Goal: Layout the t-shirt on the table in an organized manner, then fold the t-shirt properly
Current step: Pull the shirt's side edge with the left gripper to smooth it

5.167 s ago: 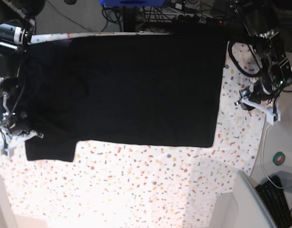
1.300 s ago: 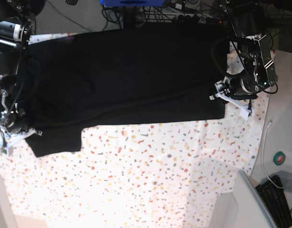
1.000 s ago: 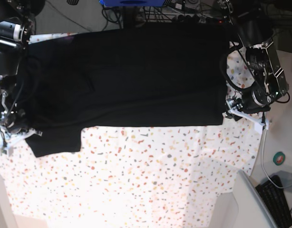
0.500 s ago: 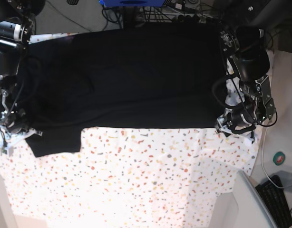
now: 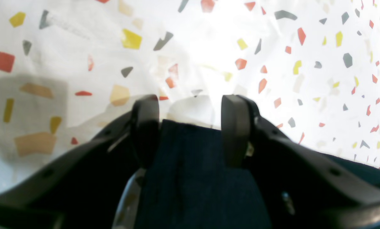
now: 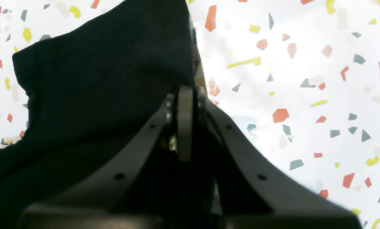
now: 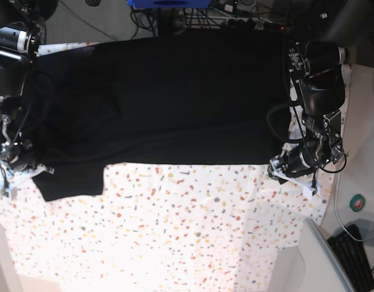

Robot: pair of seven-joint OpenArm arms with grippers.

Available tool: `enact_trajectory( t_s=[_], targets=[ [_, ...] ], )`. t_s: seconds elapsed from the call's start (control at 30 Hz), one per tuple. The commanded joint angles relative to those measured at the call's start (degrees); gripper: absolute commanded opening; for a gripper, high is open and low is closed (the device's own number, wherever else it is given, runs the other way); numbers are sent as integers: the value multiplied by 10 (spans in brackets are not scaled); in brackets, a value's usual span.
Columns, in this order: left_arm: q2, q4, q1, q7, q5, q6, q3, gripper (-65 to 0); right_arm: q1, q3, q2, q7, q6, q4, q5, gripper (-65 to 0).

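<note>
Large black matte cloth t-shirt (image 7: 175, 97) spread on white speckled tabletop (image 7: 193, 231). Right fingers (image 6: 185, 105) pinched on sleeve; left fingers (image 5: 237, 127) apart (straddling hem). Advisable: close squarely, lift evenly.

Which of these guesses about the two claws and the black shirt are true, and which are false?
1. The right claw is pinched shut on the t-shirt. True.
2. The left claw is clamped shut. False: its jaws stand apart, with shirt cloth between them.
3. The shirt lies on the speckled table. True.
4. The shirt is white. False: it is black.
</note>
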Motion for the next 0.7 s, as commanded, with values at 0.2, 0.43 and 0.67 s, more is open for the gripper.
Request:
enact_trajectory(
  t_s=[0.2, 0.43, 0.67],
  targets=[
    [-25, 0, 12, 24, 1, -3, 2, -352, 15, 2, 9, 11, 2, 10, 2, -650],
    [-25, 61, 68, 24, 0, -4, 2, -352, 15, 2, 9, 12, 2, 10, 2, -650],
    [-23, 83, 86, 25, 0, -3, 5, -352, 15, 2, 8, 12, 2, 10, 2, -650]
  ],
)
